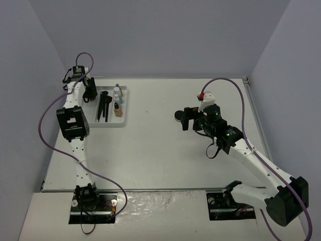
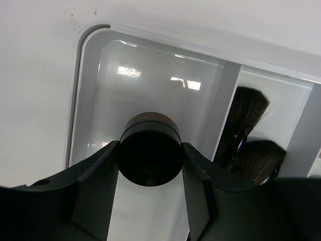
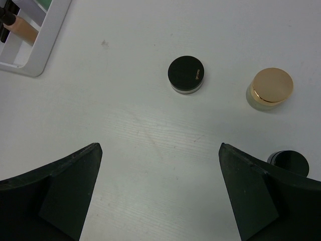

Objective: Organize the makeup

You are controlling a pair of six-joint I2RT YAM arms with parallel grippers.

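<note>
Now | left jaws pinch black jar [image 2: 150, 155] | loose jar [image 3: 186, 74]: lettering illegible

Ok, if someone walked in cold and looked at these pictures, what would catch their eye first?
The round black jar clamped between the left fingers, hanging over the white tray's end compartment, beside the black brushes. Next, the shiny gold-lidded jar on the table beyond the open right fingers, near a second black jar.
</note>
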